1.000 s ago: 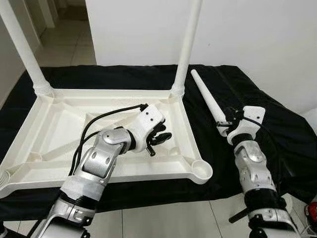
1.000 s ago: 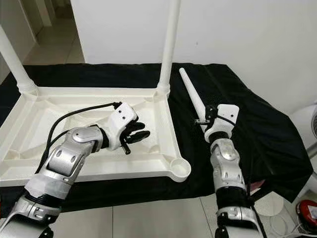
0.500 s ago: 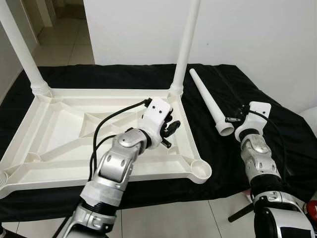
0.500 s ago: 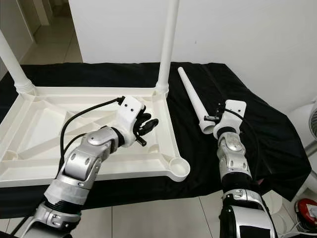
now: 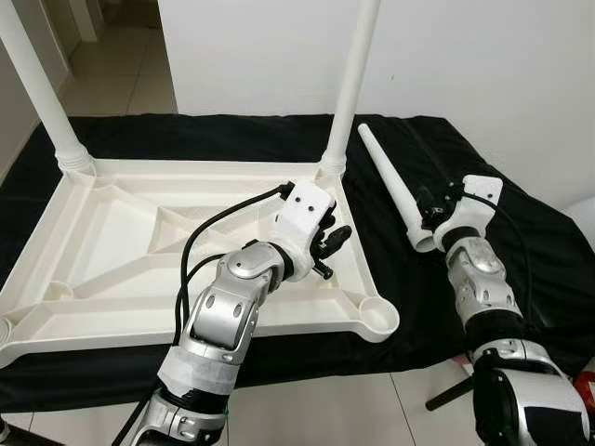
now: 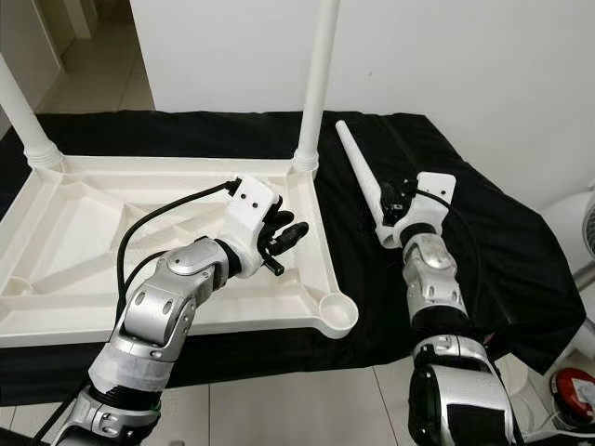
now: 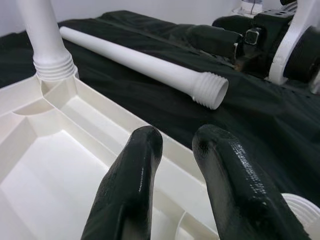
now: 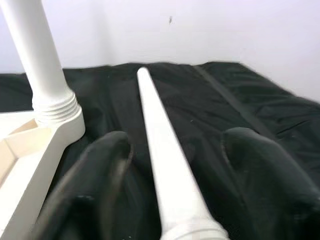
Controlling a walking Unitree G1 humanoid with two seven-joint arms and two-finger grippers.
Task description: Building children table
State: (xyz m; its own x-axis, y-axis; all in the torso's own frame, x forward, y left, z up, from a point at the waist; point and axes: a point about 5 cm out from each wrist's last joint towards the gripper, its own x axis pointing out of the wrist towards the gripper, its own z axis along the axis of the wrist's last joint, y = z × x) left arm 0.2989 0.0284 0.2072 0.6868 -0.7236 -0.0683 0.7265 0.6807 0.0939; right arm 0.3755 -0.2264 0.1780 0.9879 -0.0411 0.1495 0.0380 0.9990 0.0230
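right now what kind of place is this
Probably a room in a home: tiled floor, plain white wall, and an upturned white plastic table on a black cloth.

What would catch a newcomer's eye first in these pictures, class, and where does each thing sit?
The upturned white tabletop lies on the black cloth, with two legs standing up from its far corners. Beside it on the cloth lies a loose white leg, and the right gripper hovers by its threaded end with jaws open. The left gripper hovers over the tabletop's right rim.
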